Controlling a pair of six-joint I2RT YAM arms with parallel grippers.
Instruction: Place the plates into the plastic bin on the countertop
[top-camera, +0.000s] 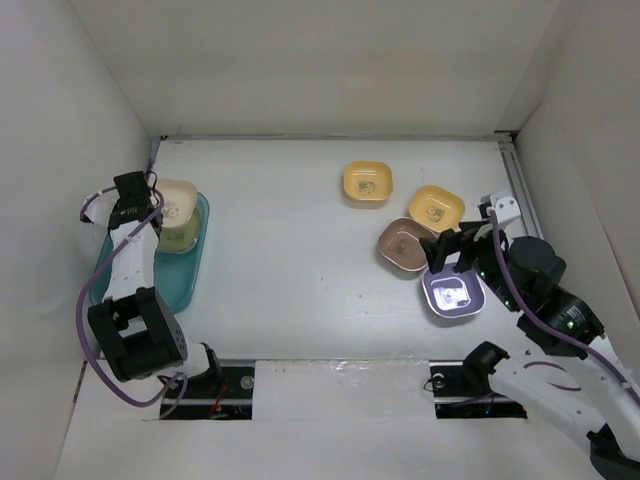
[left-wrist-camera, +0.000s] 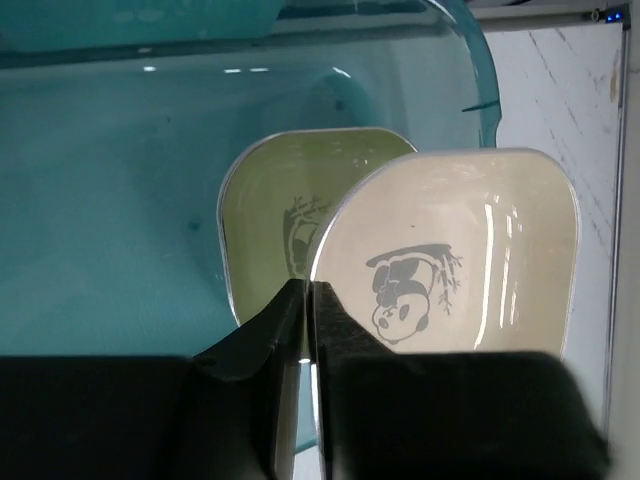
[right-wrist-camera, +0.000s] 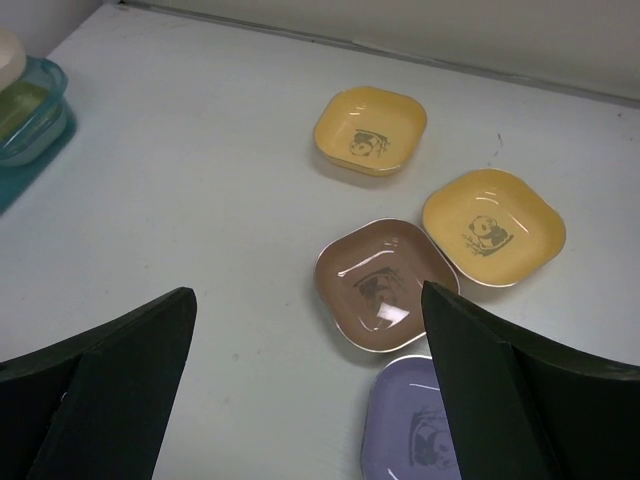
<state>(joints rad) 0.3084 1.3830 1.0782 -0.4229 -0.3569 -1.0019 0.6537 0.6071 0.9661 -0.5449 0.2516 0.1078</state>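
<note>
The teal plastic bin (top-camera: 190, 275) lies at the left of the white countertop (top-camera: 300, 250). My left gripper (left-wrist-camera: 308, 290) is shut on the rim of a cream plate (left-wrist-camera: 450, 260) and holds it over a green plate (left-wrist-camera: 270, 210) lying in the bin (left-wrist-camera: 120, 200). The cream plate (top-camera: 178, 200) and green plate (top-camera: 180, 238) also show from above. Two yellow-orange plates (top-camera: 368, 183) (top-camera: 437, 207), a brown plate (top-camera: 405, 243) and a purple plate (top-camera: 453, 294) lie at the right. My right gripper (right-wrist-camera: 305, 300) is open above the counter, near the brown plate (right-wrist-camera: 385, 285) and purple plate (right-wrist-camera: 415, 430).
White walls enclose the counter on three sides. A metal rail (top-camera: 520, 180) runs along the right edge. The bin (right-wrist-camera: 30, 120) with stacked plates shows far left in the right wrist view.
</note>
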